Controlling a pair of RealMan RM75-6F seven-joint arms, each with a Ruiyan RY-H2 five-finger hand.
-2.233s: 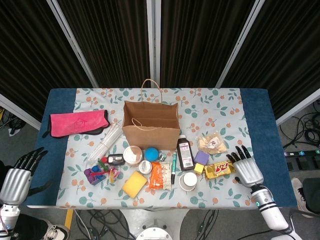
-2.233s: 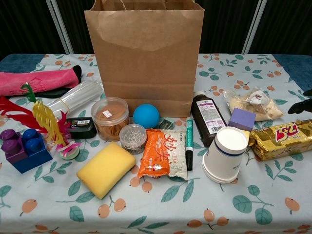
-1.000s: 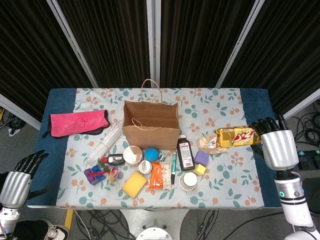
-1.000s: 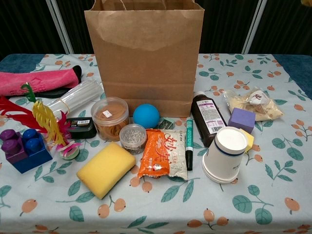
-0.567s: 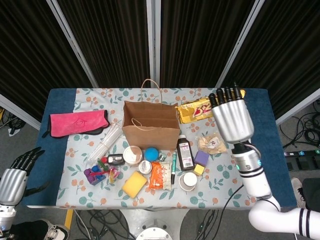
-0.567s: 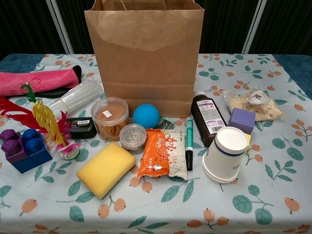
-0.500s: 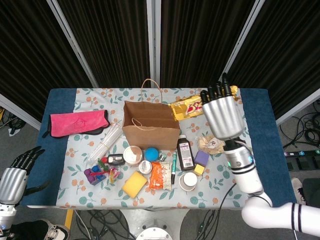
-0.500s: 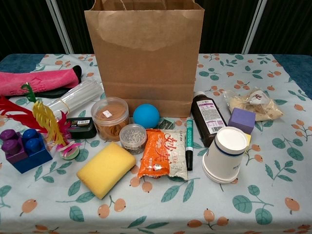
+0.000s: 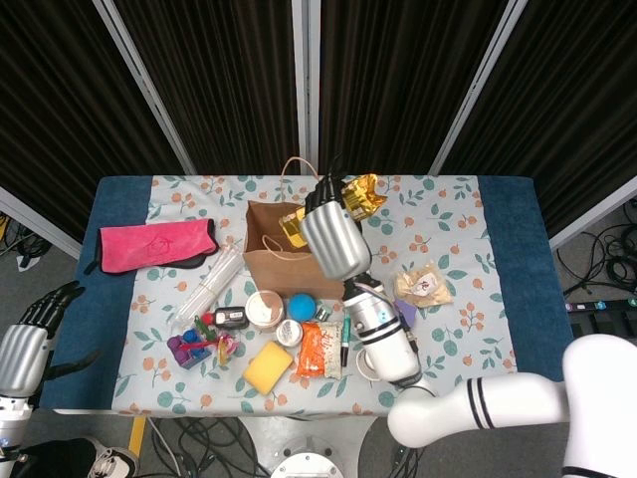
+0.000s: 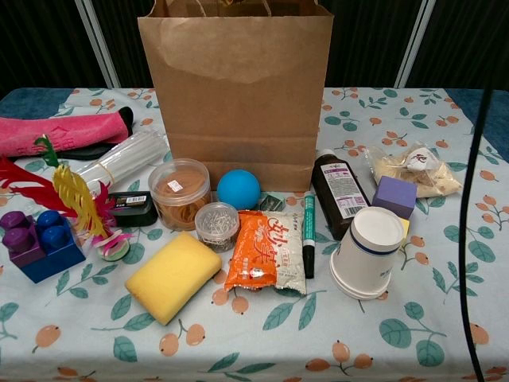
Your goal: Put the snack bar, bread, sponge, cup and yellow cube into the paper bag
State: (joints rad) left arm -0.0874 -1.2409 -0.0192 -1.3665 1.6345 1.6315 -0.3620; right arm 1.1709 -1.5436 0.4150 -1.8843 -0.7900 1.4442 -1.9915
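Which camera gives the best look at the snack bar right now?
The head view. It shows the gold-wrapped snack bar held by the right hand above the paper bag. The chest view shows only the bag's front; the bar is out of frame.

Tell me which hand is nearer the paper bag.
Right. The right hand holds the snack bar over the paper bag opening; the left hand hangs off the table's near-left corner, far away.

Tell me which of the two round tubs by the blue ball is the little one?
The little one is the clear tub of pins, just above the sponge. The bigger tub of rubber bands sits beside it, nearer the bag.
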